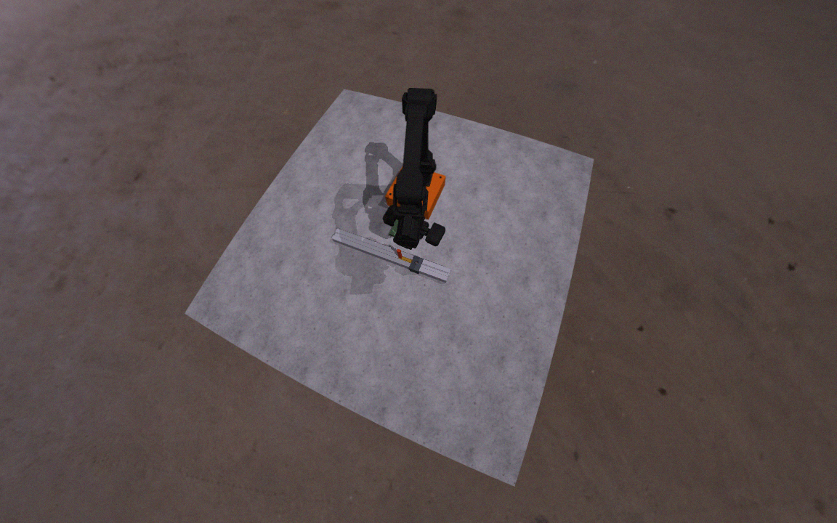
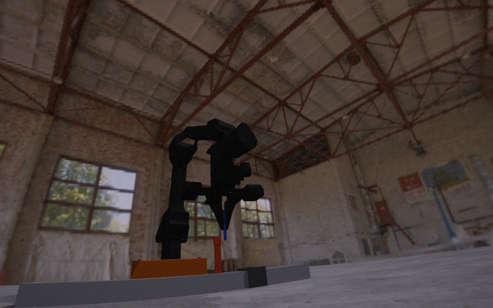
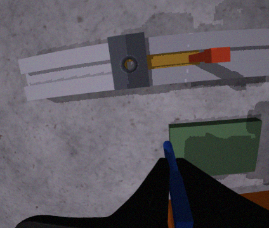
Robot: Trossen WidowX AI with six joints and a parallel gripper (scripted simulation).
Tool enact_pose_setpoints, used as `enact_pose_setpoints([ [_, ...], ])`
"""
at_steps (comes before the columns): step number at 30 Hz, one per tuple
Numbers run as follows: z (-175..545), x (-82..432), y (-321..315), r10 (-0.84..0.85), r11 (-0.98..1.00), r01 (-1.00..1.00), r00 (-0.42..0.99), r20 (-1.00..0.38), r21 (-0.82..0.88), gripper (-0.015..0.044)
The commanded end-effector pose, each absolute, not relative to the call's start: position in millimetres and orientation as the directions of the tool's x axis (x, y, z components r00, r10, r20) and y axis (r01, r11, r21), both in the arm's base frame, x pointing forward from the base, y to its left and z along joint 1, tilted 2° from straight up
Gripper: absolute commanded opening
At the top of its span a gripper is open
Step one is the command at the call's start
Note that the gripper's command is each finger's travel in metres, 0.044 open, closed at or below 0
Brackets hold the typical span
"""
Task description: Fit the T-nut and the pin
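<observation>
In the wrist view, from left to right, the dark bracket (image 1: 415, 264) (image 2: 256, 276) (image 3: 117, 63) is seated across the metal rail (image 1: 362, 243) (image 2: 133, 288) (image 3: 68, 76); the blue pin (image 2: 224, 229) (image 3: 179, 196) is held, round end down, in the gripper (image 2: 224, 229) (image 3: 170, 164) (narrowly closed); the brass nut (image 1: 405, 259) (image 3: 169, 59) is set in the slot, partly under the bracket, its orange handle (image 1: 399, 253) (image 2: 217, 254) (image 3: 217, 55) upright

Around you, a worn brick hall in dim light.
Your exterior view shows paned windows (image 2: 88, 194) with greenery outside, rust-red trusses (image 2: 280, 102) under a panelled ceiling (image 2: 126, 49), and a red poster (image 2: 411, 182) on the pale far wall (image 2: 305, 202).
</observation>
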State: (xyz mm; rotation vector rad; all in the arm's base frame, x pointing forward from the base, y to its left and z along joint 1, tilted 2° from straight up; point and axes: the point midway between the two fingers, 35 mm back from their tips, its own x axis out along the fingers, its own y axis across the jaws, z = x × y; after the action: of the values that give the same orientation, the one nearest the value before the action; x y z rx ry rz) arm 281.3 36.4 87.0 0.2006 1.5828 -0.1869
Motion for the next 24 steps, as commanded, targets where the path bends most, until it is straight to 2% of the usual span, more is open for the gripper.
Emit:
enact_pose_setpoints([
  [1,84.9,295.0,40.5,0.016,0.972,0.236,-0.032,-0.999,0.008,-0.0150],
  [18,75.7,346.8,54.1,0.021,0.976,0.217,-0.045,-0.999,0.011,-0.0150],
  [24,66.9,347.0,54.5,0.021,0.976,0.217,-0.046,-0.999,0.011,-0.0150],
])
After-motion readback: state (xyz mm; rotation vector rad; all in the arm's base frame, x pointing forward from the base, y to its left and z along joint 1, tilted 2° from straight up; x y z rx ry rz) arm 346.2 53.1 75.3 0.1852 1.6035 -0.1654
